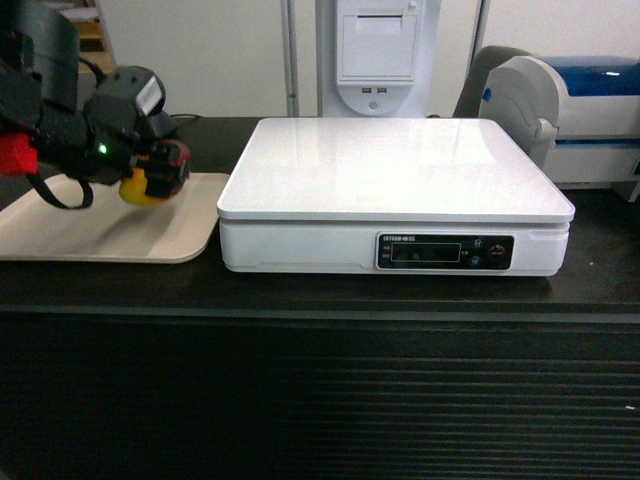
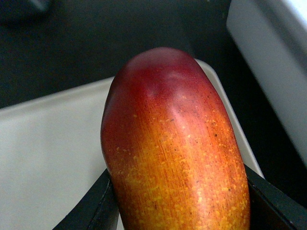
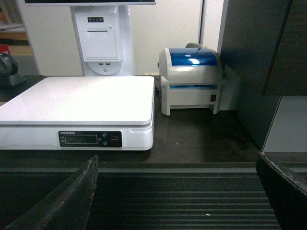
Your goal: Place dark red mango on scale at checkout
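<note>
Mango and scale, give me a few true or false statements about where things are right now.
1. The dark red mango is held between the left gripper's fingers. True.
2. The mango rests on the scale. False: it is over the beige tray, left of the scale.
3. The scale platform has nothing on it. True.
4. The right gripper holds a fruit. False: its fingers are spread wide apart with nothing between them.
5. A printer with a blue lid stands to the scale's left. False: it stands to the right.
</note>
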Robot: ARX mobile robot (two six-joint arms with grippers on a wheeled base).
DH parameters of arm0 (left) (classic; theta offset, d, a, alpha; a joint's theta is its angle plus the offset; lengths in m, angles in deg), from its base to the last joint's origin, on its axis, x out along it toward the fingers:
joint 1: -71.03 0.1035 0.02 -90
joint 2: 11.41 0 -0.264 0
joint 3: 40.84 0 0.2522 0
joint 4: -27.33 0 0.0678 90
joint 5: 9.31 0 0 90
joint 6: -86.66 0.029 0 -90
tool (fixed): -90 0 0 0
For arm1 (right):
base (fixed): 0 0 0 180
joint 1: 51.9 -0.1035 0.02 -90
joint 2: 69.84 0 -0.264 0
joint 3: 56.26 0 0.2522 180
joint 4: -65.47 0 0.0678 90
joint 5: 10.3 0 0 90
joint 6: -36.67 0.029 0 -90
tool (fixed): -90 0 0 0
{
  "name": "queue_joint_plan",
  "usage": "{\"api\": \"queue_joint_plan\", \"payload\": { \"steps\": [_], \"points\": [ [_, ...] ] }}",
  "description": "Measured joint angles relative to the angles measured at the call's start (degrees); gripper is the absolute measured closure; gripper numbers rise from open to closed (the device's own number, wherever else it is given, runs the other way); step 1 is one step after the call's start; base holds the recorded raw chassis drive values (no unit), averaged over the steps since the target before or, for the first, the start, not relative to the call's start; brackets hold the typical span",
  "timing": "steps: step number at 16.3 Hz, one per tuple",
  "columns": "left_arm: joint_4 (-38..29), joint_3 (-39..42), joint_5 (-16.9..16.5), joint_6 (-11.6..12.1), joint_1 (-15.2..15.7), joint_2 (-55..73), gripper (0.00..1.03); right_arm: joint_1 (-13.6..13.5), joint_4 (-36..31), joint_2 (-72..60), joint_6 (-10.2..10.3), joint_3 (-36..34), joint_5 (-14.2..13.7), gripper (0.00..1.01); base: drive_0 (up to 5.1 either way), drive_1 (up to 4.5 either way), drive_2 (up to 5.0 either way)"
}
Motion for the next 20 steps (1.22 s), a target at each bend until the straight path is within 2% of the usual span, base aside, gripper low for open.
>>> {"api": "queue_joint_plan", "payload": {
  "steps": [5,8,10,14,20],
  "points": [
    [-0.7,-0.9,1.1,-2.9,-3.9,-8.0,0.43,0.0,0.0,0.0,0.0,0.0,0.0,0.03,0.0,0.0,0.0],
    [0.0,-2.7,2.2,-5.6,-8.7,-8.3,0.43,0.0,0.0,0.0,0.0,0.0,0.0,0.03,0.0,0.0,0.0],
    [3.2,-8.7,3.9,-10.4,-17.7,-4.6,0.43,0.0,0.0,0.0,0.0,0.0,0.0,0.03,0.0,0.0,0.0],
    [8.3,-16.8,5.2,-14.8,-24.4,1.9,0.43,0.0,0.0,0.0,0.0,0.0,0.0,0.03,0.0,0.0,0.0],
    [11.1,-19.8,6.1,-17.3,-27.1,4.3,0.43,0.0,0.0,0.0,0.0,0.0,0.0,0.03,0.0,0.0,0.0]
  ]
}}
